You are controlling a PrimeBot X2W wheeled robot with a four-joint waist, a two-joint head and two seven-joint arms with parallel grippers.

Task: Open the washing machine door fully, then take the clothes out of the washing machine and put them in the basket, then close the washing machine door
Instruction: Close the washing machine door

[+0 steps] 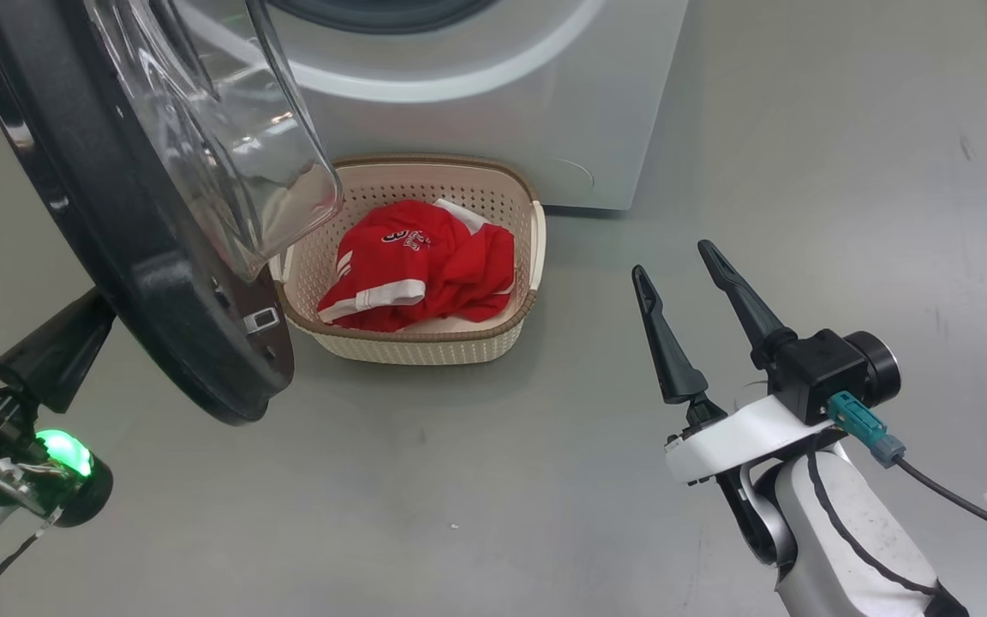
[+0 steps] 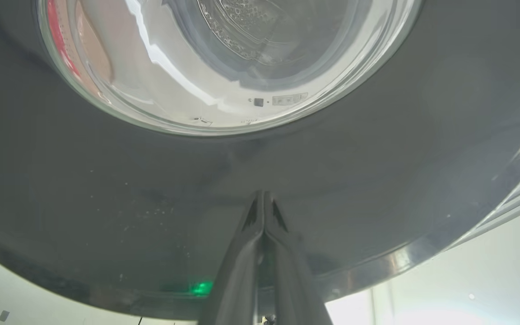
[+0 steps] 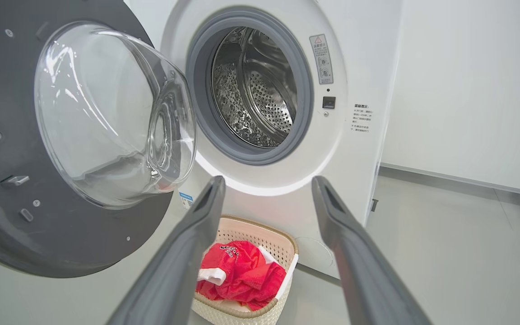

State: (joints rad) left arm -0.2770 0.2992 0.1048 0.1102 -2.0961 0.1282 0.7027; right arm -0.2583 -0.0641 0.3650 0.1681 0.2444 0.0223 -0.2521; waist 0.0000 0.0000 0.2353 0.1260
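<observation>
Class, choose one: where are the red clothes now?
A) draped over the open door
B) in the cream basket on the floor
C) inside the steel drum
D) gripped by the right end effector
B: the clothes lie bunched inside the basket before the washing machine.

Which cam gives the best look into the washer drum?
Right wrist view: the drum faces it through the open porthole, perforated steel sharp and well lit. Head view catches the gasket at its lower edge. Left wrist view gives a warped glimpse through the door glass.
</observation>
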